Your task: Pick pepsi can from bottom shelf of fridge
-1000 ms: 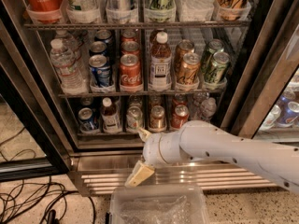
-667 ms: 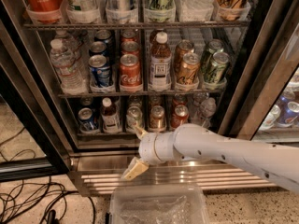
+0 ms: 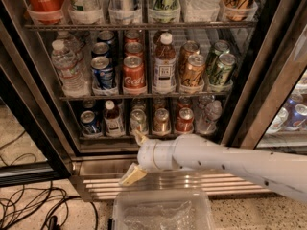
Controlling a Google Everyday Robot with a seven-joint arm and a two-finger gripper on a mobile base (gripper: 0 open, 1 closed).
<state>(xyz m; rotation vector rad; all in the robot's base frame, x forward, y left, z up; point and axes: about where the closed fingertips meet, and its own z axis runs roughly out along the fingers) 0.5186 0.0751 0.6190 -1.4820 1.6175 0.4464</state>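
Note:
The fridge (image 3: 44,110) stands open in front of me. The pepsi can (image 3: 90,121), blue with a silver top, stands at the left end of the bottom shelf (image 3: 106,137) in a clear cup. My gripper (image 3: 136,156) is in front of the fridge's base, below and to the right of the can and apart from it. It is open and empty, with one cream fingertip (image 3: 140,138) at the shelf edge and the other (image 3: 133,175) lower down. My white arm reaches in from the right.
On the bottom shelf, right of the pepsi can, stand a small bottle (image 3: 113,119), a silver can (image 3: 138,120), a gold-brown can (image 3: 161,120), a red can (image 3: 184,120) and a water bottle (image 3: 209,115). A clear plastic bin (image 3: 163,213) sits below the arm. Cables (image 3: 29,205) lie on the floor at left.
The gripper and arm have shifted a little to the left in front of the fridge base. The gripper stays open and empty. The cans have not moved.

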